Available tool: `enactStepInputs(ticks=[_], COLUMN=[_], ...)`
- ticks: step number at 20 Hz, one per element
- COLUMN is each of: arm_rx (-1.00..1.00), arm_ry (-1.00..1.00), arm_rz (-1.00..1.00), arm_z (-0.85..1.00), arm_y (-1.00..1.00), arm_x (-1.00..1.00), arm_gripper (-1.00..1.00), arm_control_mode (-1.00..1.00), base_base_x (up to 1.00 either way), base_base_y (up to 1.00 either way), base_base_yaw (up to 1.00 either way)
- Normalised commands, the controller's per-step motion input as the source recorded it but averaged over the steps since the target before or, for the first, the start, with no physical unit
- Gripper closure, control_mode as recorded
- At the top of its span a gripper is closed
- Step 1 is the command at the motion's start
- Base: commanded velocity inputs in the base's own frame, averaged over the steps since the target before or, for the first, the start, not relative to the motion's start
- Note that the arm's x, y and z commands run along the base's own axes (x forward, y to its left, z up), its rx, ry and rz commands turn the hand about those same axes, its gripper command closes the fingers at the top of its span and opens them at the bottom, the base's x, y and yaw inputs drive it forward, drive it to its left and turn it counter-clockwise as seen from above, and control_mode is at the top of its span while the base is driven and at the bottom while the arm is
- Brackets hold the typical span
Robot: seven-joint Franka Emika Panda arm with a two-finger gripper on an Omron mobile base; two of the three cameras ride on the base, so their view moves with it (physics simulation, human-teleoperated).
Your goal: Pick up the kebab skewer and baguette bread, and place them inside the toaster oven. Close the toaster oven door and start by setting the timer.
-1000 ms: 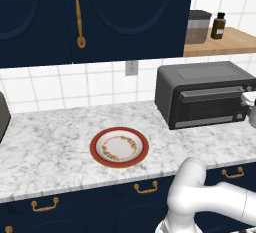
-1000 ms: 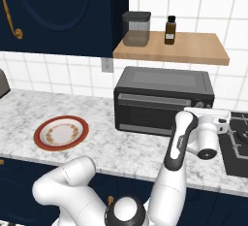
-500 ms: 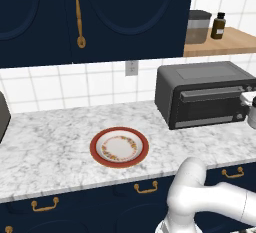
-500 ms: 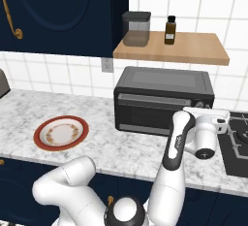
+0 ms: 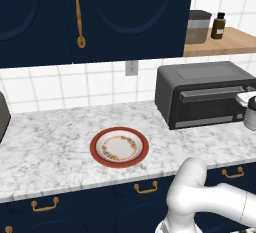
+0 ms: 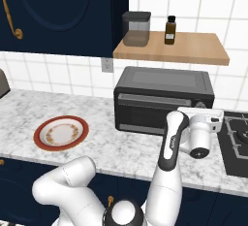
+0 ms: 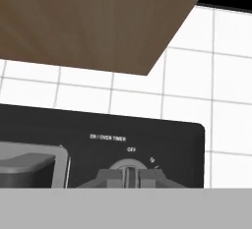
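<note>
1. While the left base camera looks over the marble counter, the dark grey boxy toaster oven sits at the right with its windowed door shut, and a red-rimmed floral plate lies to its left.
2. Over to the right base camera: the white arm's hand hangs just before the oven's right end, below a wooden shelf.
3. Hand camera now: the gripper is clamped tight on the round timer knob, under the "ON / OVEN TIMER" label.
</note>
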Motion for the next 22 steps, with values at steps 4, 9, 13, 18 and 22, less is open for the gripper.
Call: enactStepInputs(ticks=[4,9,13,18,22], arm_rx=[0.0,0.01,0.06,0.12,0.18], arm_ry=[0.0,0.01,0.0,0.0,0.0], arm_rz=[0.0,0.0,0.0,0.0,0.0], arm_z=[0.0,0.0,0.0,0.0,0.0], arm_y=[0.12,0.05,0.1,0.15,0.12], arm_x=[0.09,0.04,0.0,0.0,0.0], arm_gripper=[1.0,1.0,1.0,1.0,1.0], arm_control_mode=[-1.0,-1.0,-1.0,-1.0,-1.0], base_base_x=[0.0,0.0,0.0,0.0,0.0], base_base_y=[0.0,0.0,0.0,0.0,0.0], base_base_yaw=[0.0,0.0,0.0,0.0,0.0])
